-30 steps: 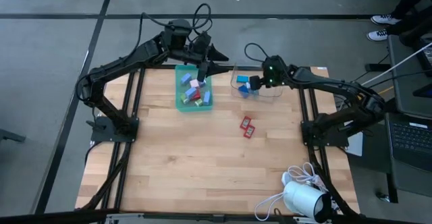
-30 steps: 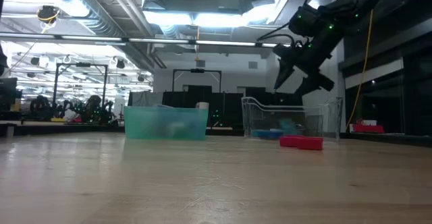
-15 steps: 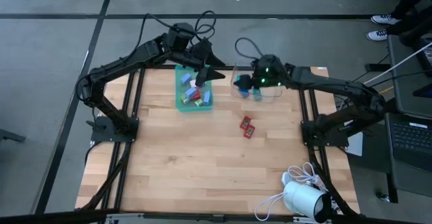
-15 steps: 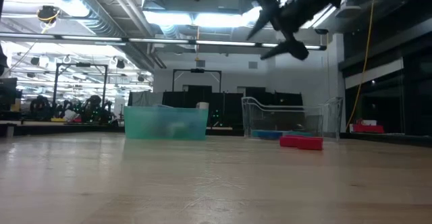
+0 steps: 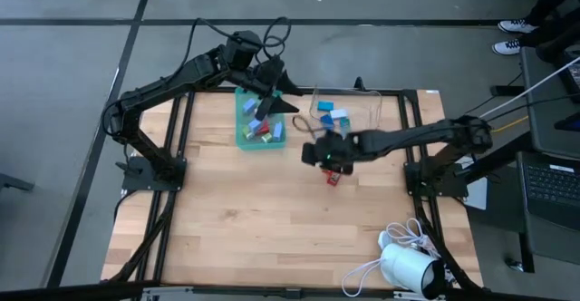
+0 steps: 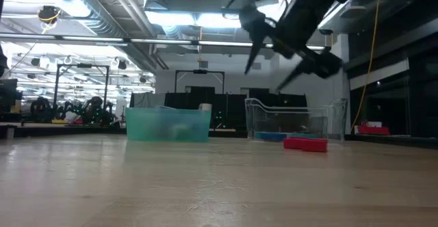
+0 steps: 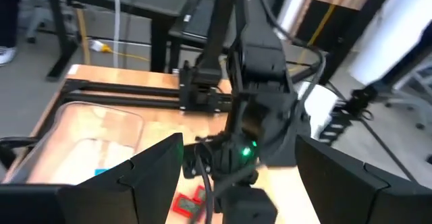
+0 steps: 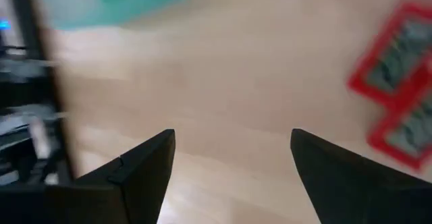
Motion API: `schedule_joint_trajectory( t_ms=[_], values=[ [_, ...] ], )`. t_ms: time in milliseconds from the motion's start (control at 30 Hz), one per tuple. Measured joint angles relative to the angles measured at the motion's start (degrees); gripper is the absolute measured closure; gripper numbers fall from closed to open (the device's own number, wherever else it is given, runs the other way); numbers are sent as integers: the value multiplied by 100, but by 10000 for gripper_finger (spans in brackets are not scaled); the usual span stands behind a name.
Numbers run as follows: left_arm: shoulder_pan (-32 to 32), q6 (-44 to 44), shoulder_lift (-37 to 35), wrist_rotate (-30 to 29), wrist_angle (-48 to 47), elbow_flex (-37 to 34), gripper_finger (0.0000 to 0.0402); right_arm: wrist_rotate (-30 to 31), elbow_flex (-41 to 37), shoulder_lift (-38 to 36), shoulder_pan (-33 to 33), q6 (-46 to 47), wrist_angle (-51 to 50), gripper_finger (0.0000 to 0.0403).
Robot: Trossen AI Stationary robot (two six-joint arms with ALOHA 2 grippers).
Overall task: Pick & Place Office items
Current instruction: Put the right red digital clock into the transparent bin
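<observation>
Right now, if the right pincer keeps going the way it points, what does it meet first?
Probably bare table: the open right pincer aims at wood, with the two red pieces off to one side. Depth is unclear.

Left arm reaches in from table's left side, elbow raised, wrist angled down at far edge. Left gripper [image 5: 272, 104] hangs above table, fingers [image 7: 138, 177] spread wide, nothing between them. Right arm stretches long and low from right side toward table's middle, forearm nearly level. Right gripper [image 5: 317, 152] points down at wood, fingers [image 8: 145, 166] parted wide, empty.
</observation>
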Motion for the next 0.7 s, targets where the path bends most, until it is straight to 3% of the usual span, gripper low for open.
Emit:
schedule_joint_trajectory(
  t_ms=[333,533,700],
  values=[
    [0,610,0,304,-775,0,124,-95,-4,469,445,1315,-574,104],
    [0,812,0,306,-1050,0,124,-392,-4,472,447,1467,-1557,104],
    [0,891,0,304,-1055,0,124,-463,-4,519,430,1465,-1715,104]
  ],
)
